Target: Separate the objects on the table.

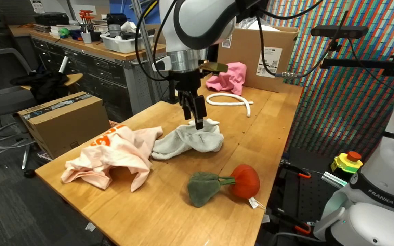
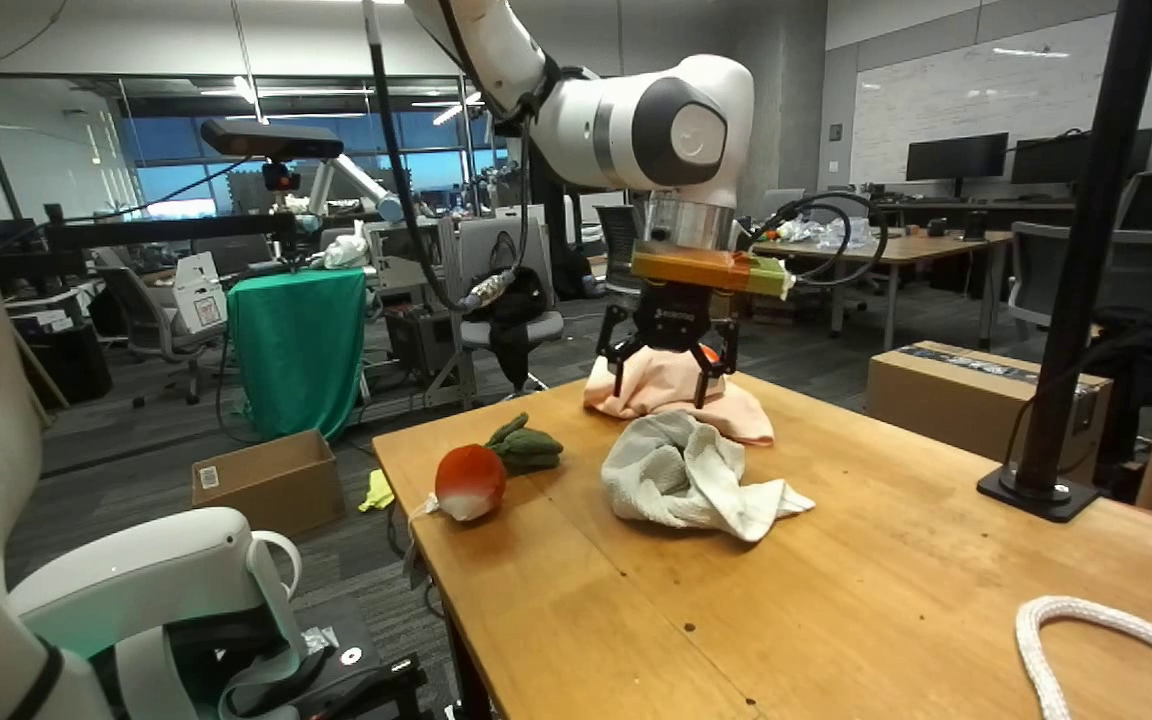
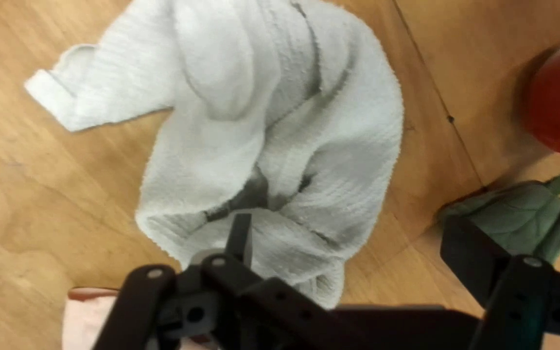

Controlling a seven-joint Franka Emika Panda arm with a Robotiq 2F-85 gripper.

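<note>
Fingers [image 3: 472,260] are spread wide, hanging near the crumpled white-grey cloth [image 3: 280,146] on the honey-coloured wooden worktop [image 1: 248,136]. Orange-marked peach-cream cloth [image 1: 121,157] is just beside it, red-and-green plush toy [image 1: 243,181] lies apart, bright pink cloth [image 1: 229,78] way off from all three.

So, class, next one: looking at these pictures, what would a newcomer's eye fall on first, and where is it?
Probably the claw, spread open above the table near the grey cloth. Then the toy, whose red and green stand out close to the table's edge. In an exterior view, the bright pink cloth may also draw the eye, bunched beside the box at the table's far end.
</note>
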